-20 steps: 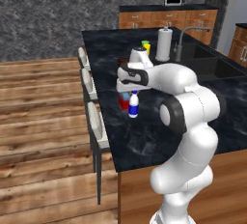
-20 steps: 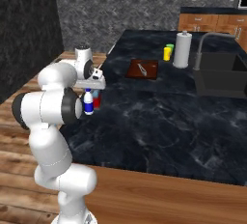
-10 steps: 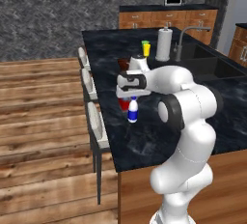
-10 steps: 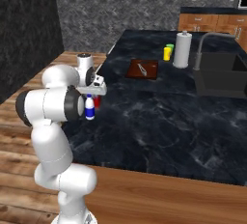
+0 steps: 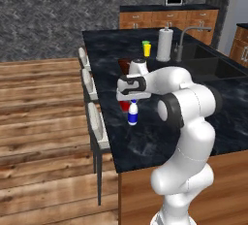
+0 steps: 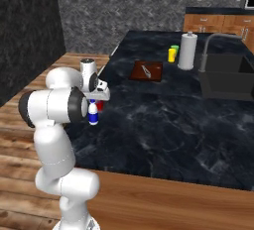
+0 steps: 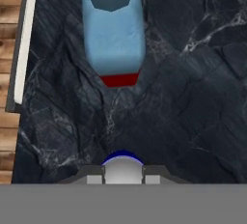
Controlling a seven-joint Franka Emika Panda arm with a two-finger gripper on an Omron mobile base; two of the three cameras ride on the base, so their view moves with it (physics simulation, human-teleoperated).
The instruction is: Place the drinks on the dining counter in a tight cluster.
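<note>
Standing just under the fingers [image 5: 132,104], the small white-and-blue bottle [image 5: 132,115] is held by its top, and the fingers are closed tight on it. It stands on the black table [image 5: 193,98], near the edge with the stools [image 5: 99,127]. Beside it, the blue-and-red bottle [image 7: 113,35] is seen a short way past the fingertips [image 7: 94,175] in the hand view. Far beyond the fingers, a yellow cup [image 6: 171,55] and a white roll [image 6: 187,50] are seen by the sink [image 6: 225,78].
</note>
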